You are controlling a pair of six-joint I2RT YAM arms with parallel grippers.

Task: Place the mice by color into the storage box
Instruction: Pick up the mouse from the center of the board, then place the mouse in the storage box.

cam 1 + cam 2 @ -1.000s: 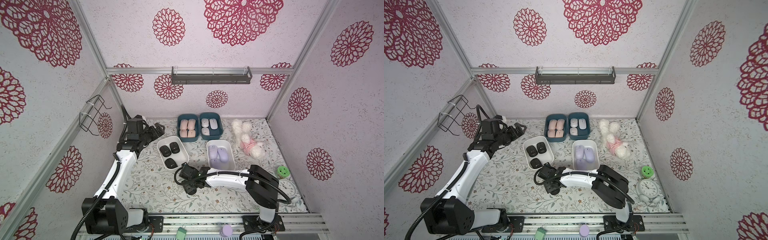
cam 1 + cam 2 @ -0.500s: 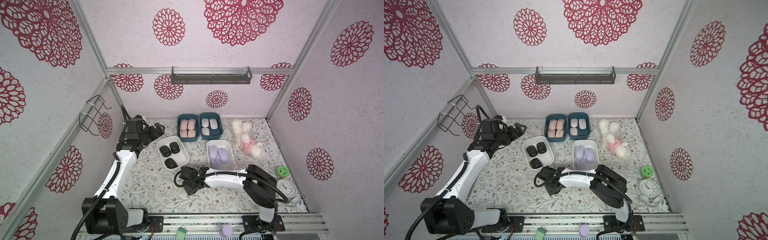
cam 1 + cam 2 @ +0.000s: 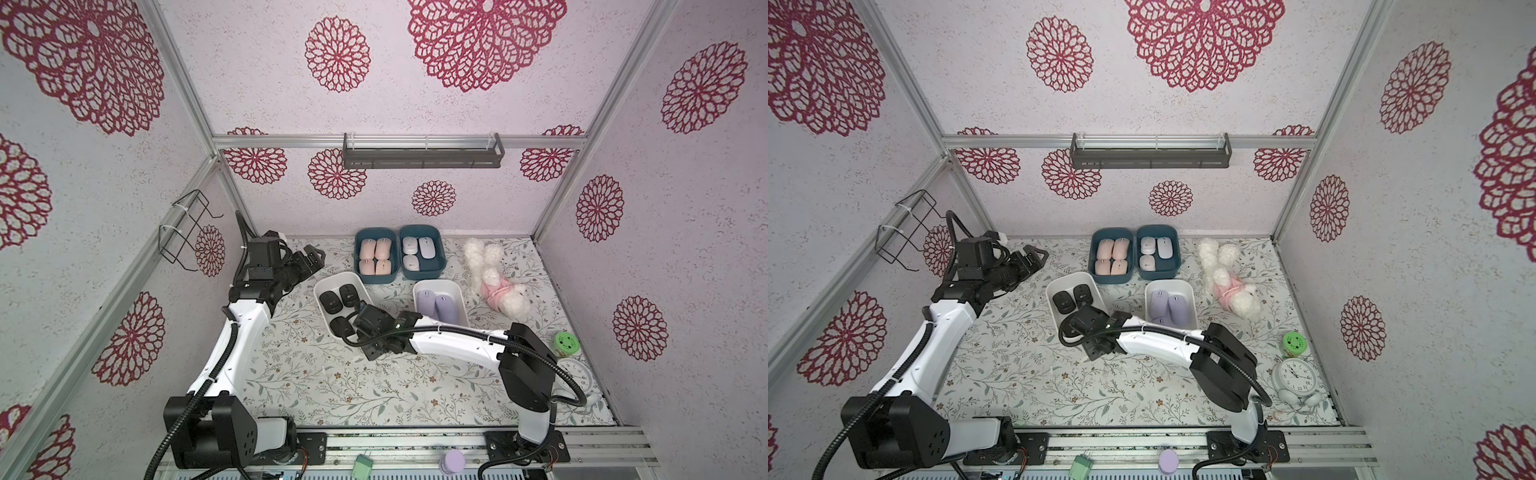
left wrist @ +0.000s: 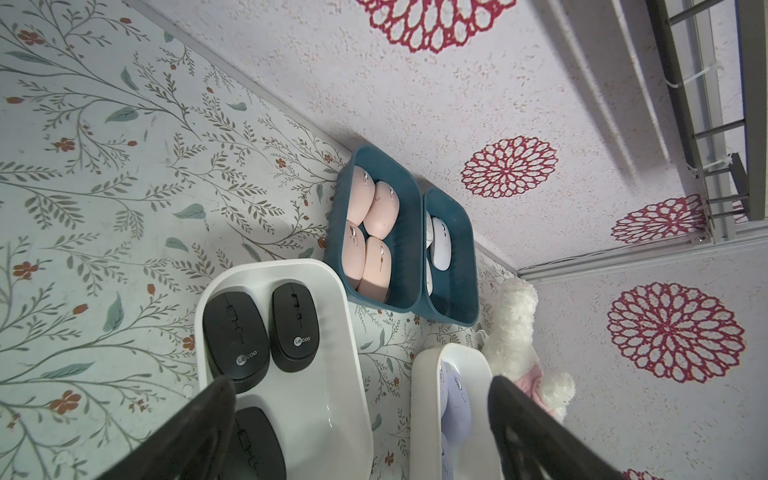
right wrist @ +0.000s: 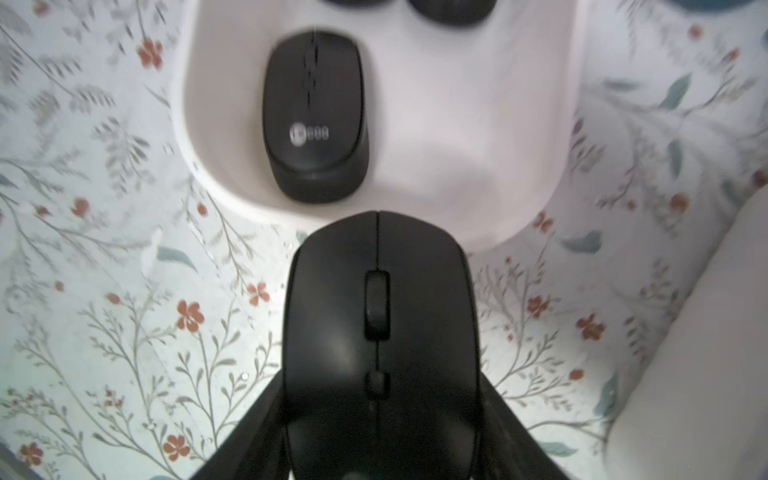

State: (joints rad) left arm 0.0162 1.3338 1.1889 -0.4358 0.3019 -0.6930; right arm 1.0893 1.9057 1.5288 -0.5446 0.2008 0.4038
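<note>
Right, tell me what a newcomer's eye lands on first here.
The big red flower prints on the walls catch the eye first. Mid-table, four boxes hold mice sorted by colour. The right tool grips a black mouse at the rim of the white box that holds three more.

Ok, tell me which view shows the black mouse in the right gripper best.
The right wrist view: the black mouse fills its middle, sharp, scroll wheel facing the camera, clamped in the right gripper. In both top views the gripper's own body covers it. The left wrist view does not show it.
</note>
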